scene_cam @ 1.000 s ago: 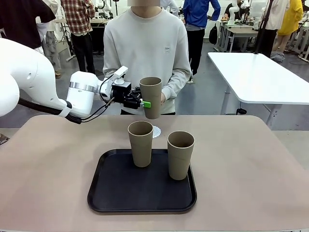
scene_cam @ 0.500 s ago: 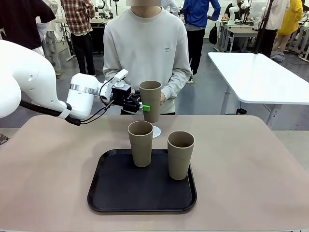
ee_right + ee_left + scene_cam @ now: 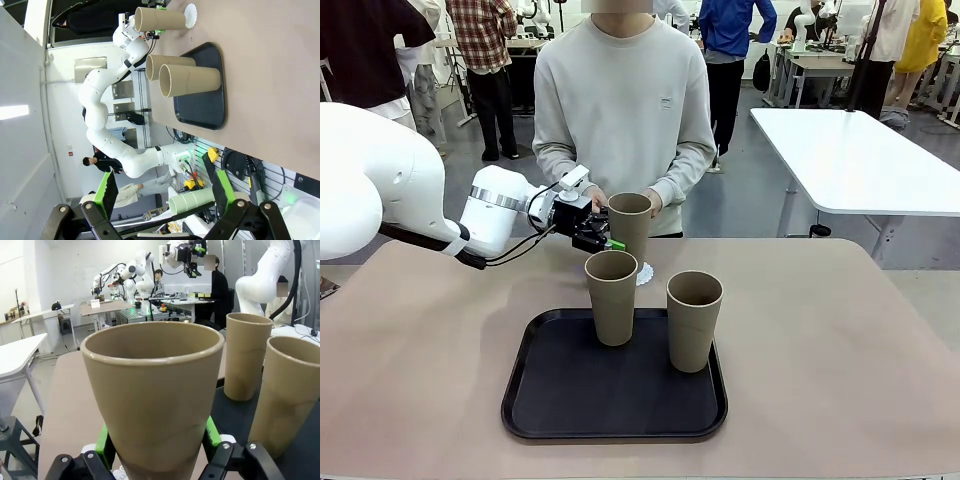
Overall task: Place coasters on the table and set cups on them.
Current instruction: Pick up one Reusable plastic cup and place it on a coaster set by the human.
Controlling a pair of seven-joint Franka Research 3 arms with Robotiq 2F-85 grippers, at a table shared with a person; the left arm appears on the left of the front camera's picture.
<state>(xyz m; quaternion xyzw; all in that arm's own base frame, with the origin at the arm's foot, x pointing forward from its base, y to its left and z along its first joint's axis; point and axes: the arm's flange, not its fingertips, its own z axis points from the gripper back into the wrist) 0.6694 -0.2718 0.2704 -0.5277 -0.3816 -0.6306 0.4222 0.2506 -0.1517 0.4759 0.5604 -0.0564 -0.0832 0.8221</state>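
My left gripper [image 3: 620, 240] is shut on a tan cup [image 3: 630, 222], upright, just above the far side of the beige table [image 3: 840, 330]. Below it lies a white lacy coaster [image 3: 643, 272], half hidden by a nearer cup [image 3: 611, 297]; I cannot tell whether cup and coaster touch. That nearer cup and another cup [image 3: 694, 320] stand on the black tray [image 3: 570, 390]. In the left wrist view the held cup [image 3: 152, 390] sits between the green pads [image 3: 105, 445]. My right gripper [image 3: 164, 192] is open and holds nothing, far from the held cup [image 3: 160, 17] and the coaster [image 3: 191, 15].
A person stands at the far edge, both hands close behind the held cup. A white table [image 3: 860, 160] stands at the back right. The beige tabletop is bare left and right of the tray.
My left gripper has come down and slightly toward me with the cup, from waist height of the person to just over the coaster.
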